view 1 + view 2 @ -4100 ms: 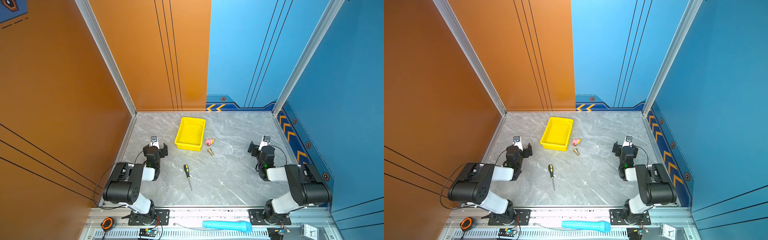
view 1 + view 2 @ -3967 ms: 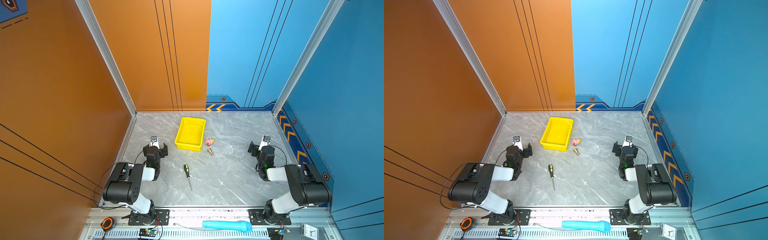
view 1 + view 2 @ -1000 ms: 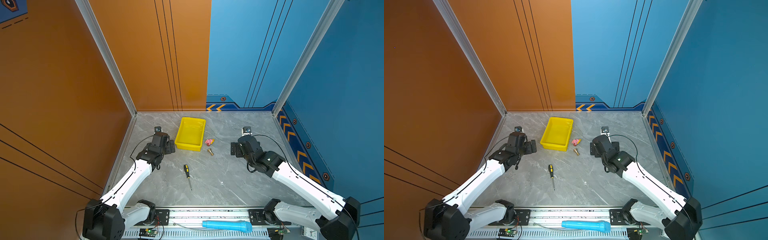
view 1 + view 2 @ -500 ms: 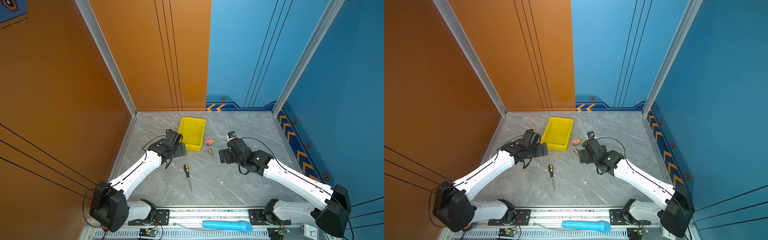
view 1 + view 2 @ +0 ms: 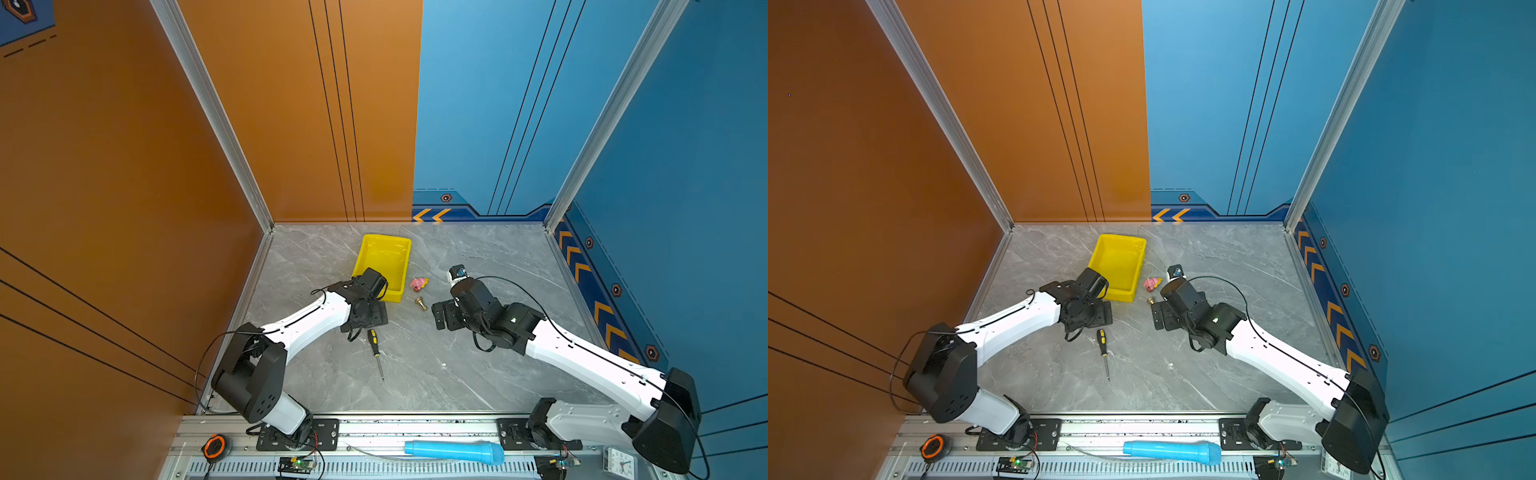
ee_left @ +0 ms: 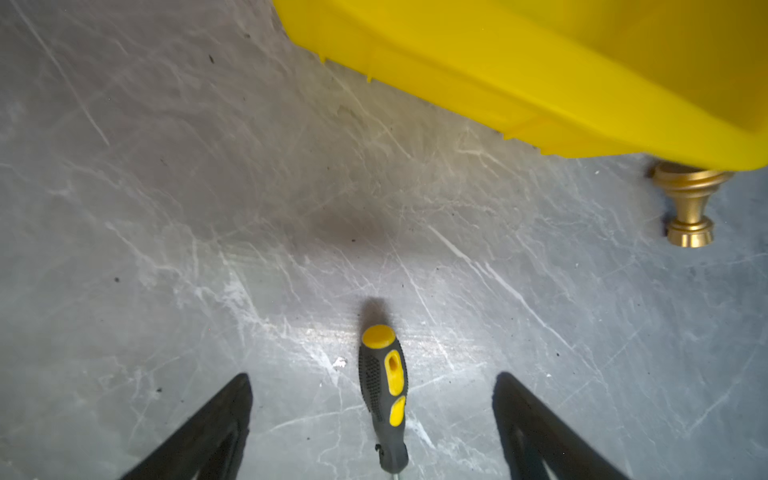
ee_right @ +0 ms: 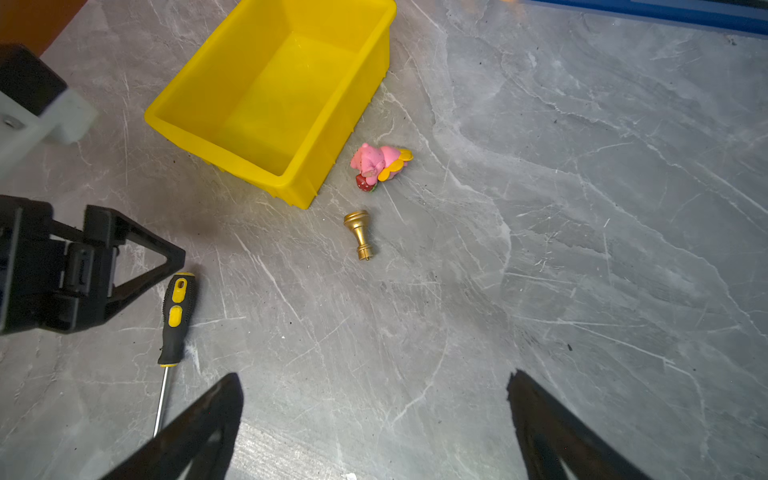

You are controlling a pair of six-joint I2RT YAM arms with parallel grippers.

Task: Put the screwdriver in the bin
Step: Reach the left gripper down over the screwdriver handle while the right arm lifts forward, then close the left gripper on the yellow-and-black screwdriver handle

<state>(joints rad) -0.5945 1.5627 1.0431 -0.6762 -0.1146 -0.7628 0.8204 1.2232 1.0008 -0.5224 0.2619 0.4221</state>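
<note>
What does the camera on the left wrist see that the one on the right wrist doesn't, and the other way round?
Only the left wrist view: how the left gripper straddles the screwdriver handle, open and not touching it. Only the right wrist view: the pink toy, the bin empty inside, the screwdriver's thin shaft, and the right gripper, open. Both: the handle, the bin, the brass fitting and the grey table.
</note>
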